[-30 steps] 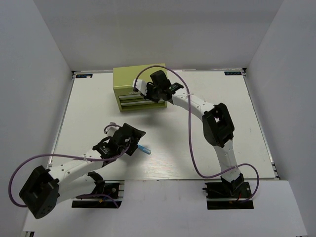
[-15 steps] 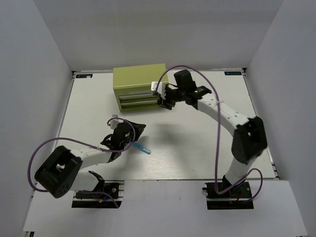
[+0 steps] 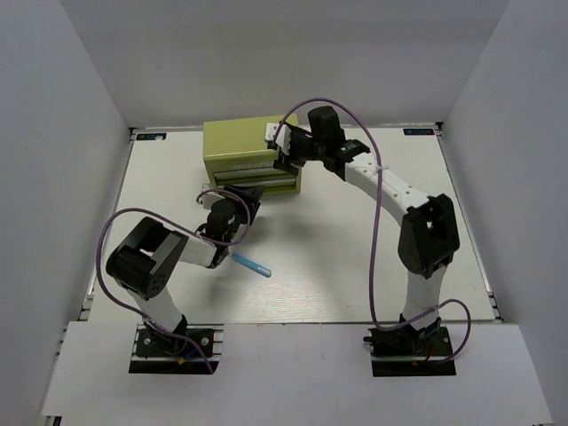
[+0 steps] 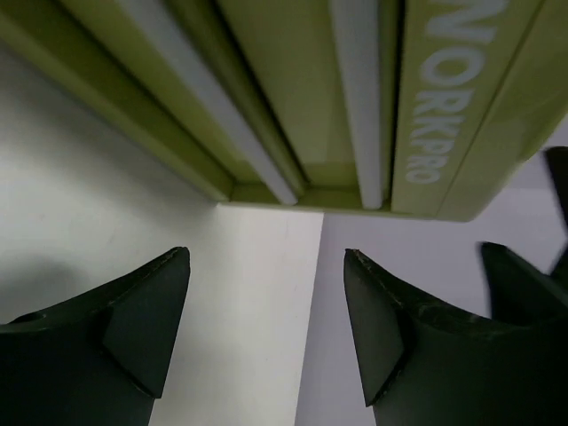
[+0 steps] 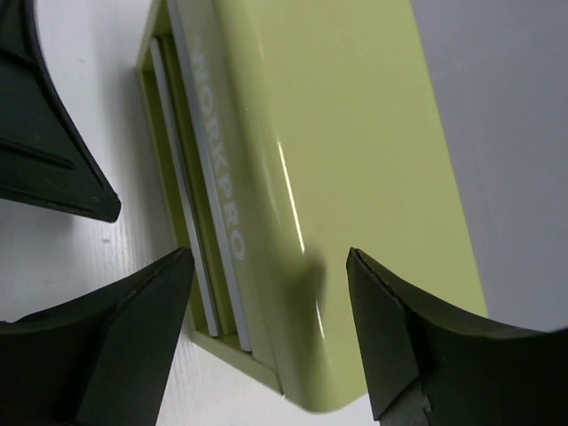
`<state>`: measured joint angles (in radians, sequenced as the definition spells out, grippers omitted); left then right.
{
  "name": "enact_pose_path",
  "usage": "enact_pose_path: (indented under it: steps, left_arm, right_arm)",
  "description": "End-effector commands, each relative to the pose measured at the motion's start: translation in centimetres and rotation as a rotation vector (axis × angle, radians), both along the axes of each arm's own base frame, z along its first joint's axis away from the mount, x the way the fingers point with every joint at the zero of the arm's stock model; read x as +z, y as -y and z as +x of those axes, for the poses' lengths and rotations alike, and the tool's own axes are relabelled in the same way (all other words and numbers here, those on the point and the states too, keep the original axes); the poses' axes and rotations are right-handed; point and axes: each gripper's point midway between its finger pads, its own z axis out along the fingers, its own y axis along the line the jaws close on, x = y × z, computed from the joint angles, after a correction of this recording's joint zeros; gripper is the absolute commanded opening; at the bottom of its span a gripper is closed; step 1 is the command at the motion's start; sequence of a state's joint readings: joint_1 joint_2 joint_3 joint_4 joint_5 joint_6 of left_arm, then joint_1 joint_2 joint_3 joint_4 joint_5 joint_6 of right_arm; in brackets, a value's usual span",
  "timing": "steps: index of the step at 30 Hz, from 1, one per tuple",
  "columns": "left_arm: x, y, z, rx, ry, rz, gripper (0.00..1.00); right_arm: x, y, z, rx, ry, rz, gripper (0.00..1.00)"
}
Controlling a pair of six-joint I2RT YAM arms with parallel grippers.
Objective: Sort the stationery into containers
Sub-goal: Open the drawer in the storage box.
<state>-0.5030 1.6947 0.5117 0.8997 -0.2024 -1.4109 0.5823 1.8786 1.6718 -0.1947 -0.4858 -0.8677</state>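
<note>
White walls close in a pale tabletop, with the two arm bases at its near edge. A yellow-green metal tool chest sits toward the far side, left of centre, its two front drawers facing the arms and looking pushed in. One light-blue pen lies flat on the bare tabletop, well in front of the chest and left of centre. No other pen shows in any view.

The left claw hangs between the pen and the chest front, aimed at the drawers, its fingers apart with nothing between them. The right claw is above the right end of the chest, also spread wide and empty.

The pen looks light, stiff and smooth, and being round it will probably roll if nudged from the side. The safest hold is likely across the middle of the barrel, fingers crosswise to its length, coming straight down.

The chest looks far heavier and quite rigid, and its glossy paint is probably slippery, so squeezing the body seems a poor idea. Each drawer carries a pale metal rail along its front, and hooking or pinching that rail is the likely way in. A pull there may drag the whole chest forward unless the other claw braces it.
</note>
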Motion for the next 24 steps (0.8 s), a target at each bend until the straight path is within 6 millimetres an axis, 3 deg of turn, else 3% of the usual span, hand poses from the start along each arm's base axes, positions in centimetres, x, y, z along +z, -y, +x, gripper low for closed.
enact_pose_path:
  steps: [1, 5, 6, 9, 12, 19, 21, 24]
  left_arm:
    - [2.9, -0.5, 1.9, 0.041, 0.098, -0.038, 0.80]
    - [2.7, -1.2, 2.9, 0.066, 0.092, -0.045, 0.79]
    - [2.3, -1.2, 2.9, 0.066, 0.084, -0.041, 0.77]
    - [1.4, -1.6, 3.2, 0.086, 0.053, -0.033, 0.73]
    - [0.8, -1.7, 3.6, 0.099, 0.021, -0.023, 0.71]
    - [0.1, -2.2, 5.1, 0.149, 0.031, -0.040, 0.67]
    - [0.8, -2.0, 5.6, 0.151, 0.048, -0.061, 0.66]
    - [-0.1, -2.2, 6.0, 0.174, 0.029, -0.045, 0.64]
  right_arm:
    - [3.3, -0.3, 2.2, -0.046, 0.057, 0.049, 0.76]
    - [3.8, -0.9, 3.6, -0.064, 0.086, 0.053, 0.76]
    - [2.5, -1.0, 4.0, -0.066, 0.068, 0.032, 0.76]
    - [2.3, -1.1, 4.5, -0.067, 0.064, 0.025, 0.76]
    - [1.2, -1.3, 4.7, -0.064, 0.050, 0.006, 0.73]
    - [0.3, -1.3, 4.7, -0.067, 0.027, -0.018, 0.67]
    - [0.1, -1.2, 4.9, -0.070, 0.022, -0.023, 0.67]
    - [0.1, -1.3, 5.0, -0.072, 0.019, -0.027, 0.66]
